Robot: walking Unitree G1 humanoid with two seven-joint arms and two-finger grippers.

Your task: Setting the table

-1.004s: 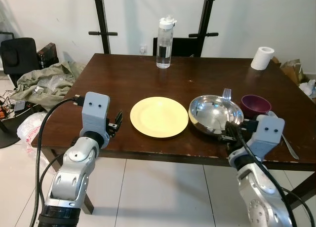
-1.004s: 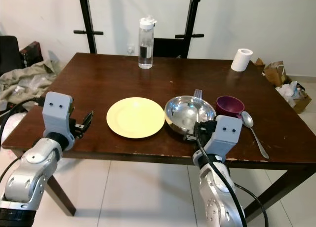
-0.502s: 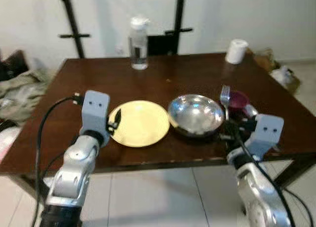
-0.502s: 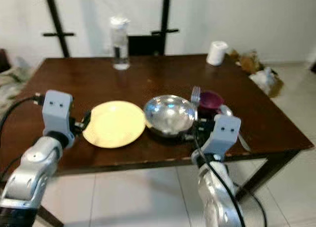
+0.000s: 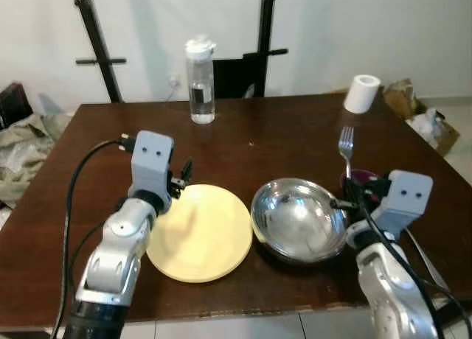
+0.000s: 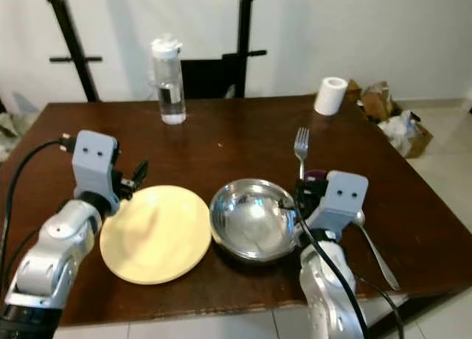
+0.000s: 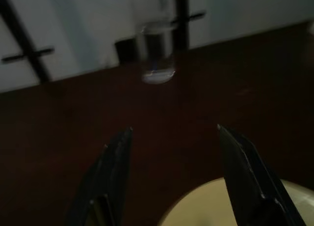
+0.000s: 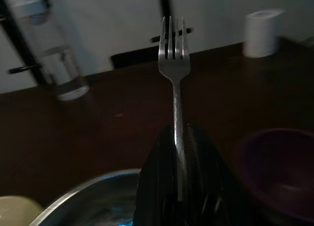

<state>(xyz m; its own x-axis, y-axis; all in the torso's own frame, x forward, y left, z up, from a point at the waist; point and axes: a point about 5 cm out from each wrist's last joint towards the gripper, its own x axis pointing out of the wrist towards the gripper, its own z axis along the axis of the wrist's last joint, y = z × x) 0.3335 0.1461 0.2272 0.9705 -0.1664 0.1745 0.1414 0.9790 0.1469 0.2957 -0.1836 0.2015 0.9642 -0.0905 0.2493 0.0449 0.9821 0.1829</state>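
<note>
The left pincer (image 7: 171, 152) is hovering over the dark desk (image 7: 59, 123), its two black fingers (image 7: 115, 162) standing spread apart. The yellow plate (image 7: 216, 206) is peeking in just beneath them, and a clear water bottle (image 7: 157, 54) is standing blurred farther ahead

A pale yellow plate (image 5: 199, 232) and a shiny silver bowl (image 5: 299, 219) sit on the dark brown bench (image 5: 280, 136); the cup (image 8: 282, 167) is purple, the fork (image 8: 174, 88) silver.

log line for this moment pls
right gripper: shut on fork, beside steel bowl | left gripper: open, over yellow plate edge
</note>
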